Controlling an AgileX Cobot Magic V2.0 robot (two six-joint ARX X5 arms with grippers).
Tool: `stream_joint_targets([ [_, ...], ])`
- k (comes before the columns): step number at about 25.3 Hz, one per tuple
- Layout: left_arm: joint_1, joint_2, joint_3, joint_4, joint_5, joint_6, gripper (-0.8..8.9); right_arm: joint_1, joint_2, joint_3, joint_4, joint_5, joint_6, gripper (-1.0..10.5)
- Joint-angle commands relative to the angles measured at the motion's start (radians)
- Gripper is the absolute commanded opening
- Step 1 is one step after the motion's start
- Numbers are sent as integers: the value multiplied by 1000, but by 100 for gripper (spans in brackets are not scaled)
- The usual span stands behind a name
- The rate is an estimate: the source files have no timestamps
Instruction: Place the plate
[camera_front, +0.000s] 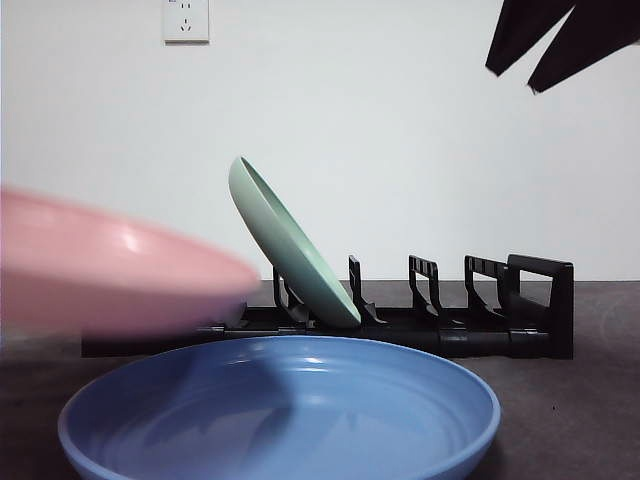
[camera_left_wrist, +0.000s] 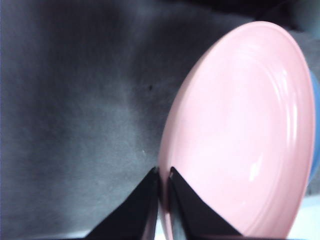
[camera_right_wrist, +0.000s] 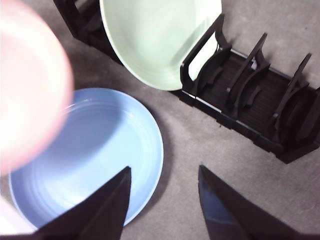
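Observation:
My left gripper is shut on the rim of a pink plate. It holds the plate in the air at the left of the front view, blurred, above a blue plate that lies flat on the table. The pink plate also shows blurred in the right wrist view. A pale green plate leans in a slot of the black dish rack. My right gripper is open and empty, high above the blue plate and the rack; it shows at the top right of the front view.
The rack has several free slots to the right of the green plate. The table is dark grey. A white wall with a socket stands behind.

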Motion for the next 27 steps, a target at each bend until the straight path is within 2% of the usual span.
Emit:
stream_joint_targets([
  [1, -45, 6, -55, 123, 10, -140, 15, 9, -14, 10, 10, 5, -9, 216],
  [7, -180, 50, -139, 293, 5, -267, 15, 9, -38, 10, 23, 6, -9, 216],
  [15, -334, 169, -147, 444, -45, -358, 15, 9, -38, 10, 22, 5, -9, 216],
  [20, -397, 262, -147, 510, -53, -383, 15, 9, -38, 10, 22, 5, -16, 216],
  [22, -425, 299, -147, 524, -89, -383, 15, 9, -38, 10, 21, 5, -16, 216],
  [27, -454, 311, -147, 531, -127, -390, 37, 9, -38, 10, 21, 5, -16, 216],
])
